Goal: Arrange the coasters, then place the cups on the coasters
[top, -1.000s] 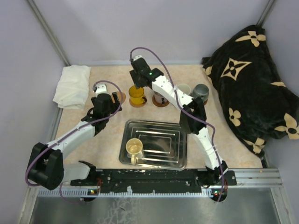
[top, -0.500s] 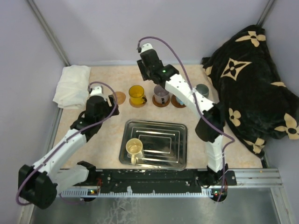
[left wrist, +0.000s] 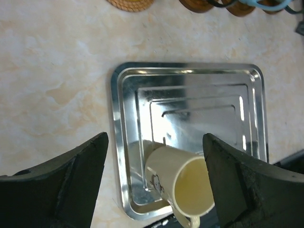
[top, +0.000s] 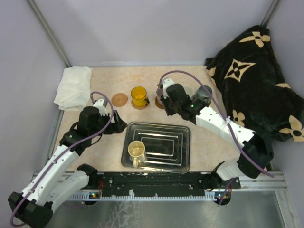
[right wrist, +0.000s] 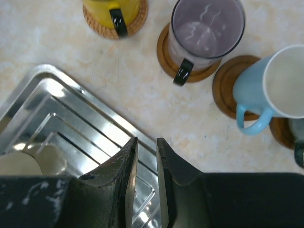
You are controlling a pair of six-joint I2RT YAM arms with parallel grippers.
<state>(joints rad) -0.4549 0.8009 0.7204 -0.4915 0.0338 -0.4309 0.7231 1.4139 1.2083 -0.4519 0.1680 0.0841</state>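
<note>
Bare tabletop [top: 102, 102] lies open around the lone empty coaster [top: 119, 99] at back left. Rightward, the yellow mug [top: 139, 96], purple mug [right wrist: 207, 34] and blue-handled mug [right wrist: 273, 85] crowd the row; the steel tray [top: 178, 156] fills the centre.

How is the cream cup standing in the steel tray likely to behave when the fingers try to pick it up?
The cream cup stands upright, so it may slide or tip on the steel tray. Its glossy, rigid wall looks hard and probably slippery.
</note>
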